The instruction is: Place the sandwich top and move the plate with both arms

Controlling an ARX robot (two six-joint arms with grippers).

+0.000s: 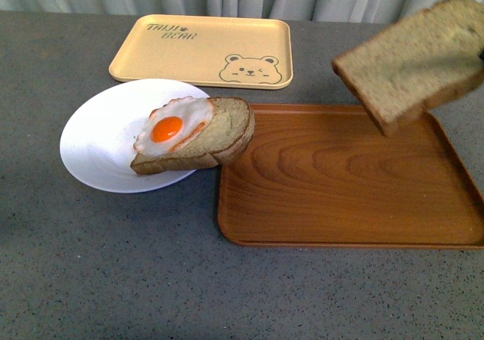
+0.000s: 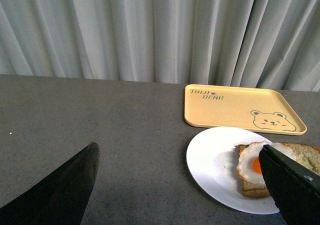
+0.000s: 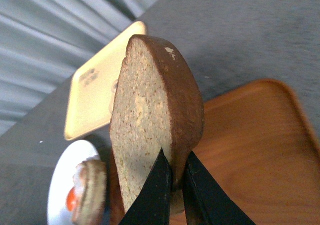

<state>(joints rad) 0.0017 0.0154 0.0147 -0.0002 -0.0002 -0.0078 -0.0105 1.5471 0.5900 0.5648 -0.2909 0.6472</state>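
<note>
Grey tabletop (image 1: 113, 272) below, the right gripper (image 3: 176, 157) pinches the sandwich top (image 1: 412, 60) (left gripper (image 2: 179, 150) spread, empty); it should level it squarely over the egg-topped bread (image 1: 200, 132) before releasing.

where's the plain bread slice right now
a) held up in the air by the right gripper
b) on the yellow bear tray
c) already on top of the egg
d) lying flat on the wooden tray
a: the sandwich top is pinched by its lower edge in the right gripper, tilted and touching no surface, with the wooden tray showing bare below it.
</note>
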